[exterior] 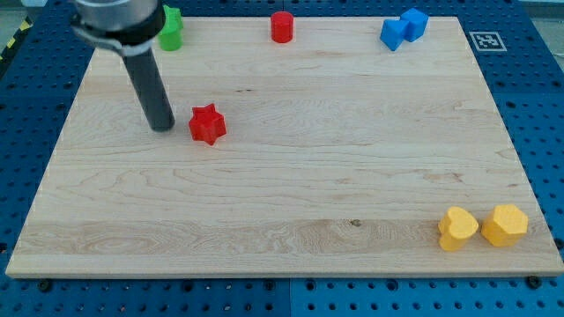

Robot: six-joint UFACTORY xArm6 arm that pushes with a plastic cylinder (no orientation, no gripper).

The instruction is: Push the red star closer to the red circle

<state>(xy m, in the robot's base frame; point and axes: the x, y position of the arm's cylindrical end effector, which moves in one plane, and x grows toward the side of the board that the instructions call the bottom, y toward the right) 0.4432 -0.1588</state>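
The red star (207, 124) lies on the wooden board (282, 194), left of the middle. The red circle, a short cylinder (281, 27), stands at the view's top edge, up and to the right of the star. My tip (162, 128) rests on the board just left of the star, a small gap apart from it. The dark rod rises from the tip toward the view's top left.
A green block (170, 30) sits at the top left, partly behind the rod's mount. Two blue blocks (404, 28) touch each other at the top right. Two yellow blocks (482, 226) lie side by side at the bottom right. A marker tag (484, 40) lies off the board.
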